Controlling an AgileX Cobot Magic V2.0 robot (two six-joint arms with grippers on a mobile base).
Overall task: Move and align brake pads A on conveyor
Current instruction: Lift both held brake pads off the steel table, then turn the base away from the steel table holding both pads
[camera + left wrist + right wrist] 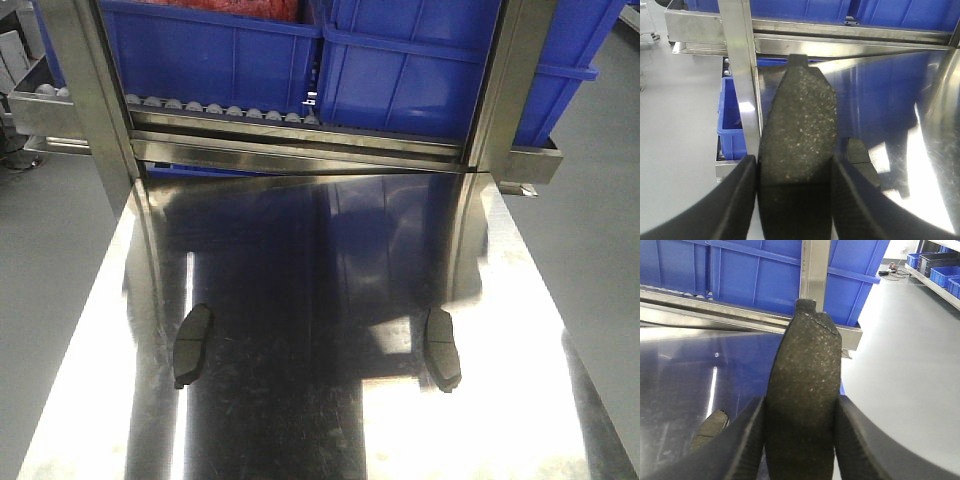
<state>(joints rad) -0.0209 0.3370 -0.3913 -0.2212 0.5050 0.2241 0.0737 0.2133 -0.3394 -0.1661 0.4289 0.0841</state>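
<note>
Grey brake pads on steel table

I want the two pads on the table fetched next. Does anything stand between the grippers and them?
Nothing lies near the left table pad or right table pad. But the left gripper is shut on the left held pad, the right gripper on the right held pad.
</note>
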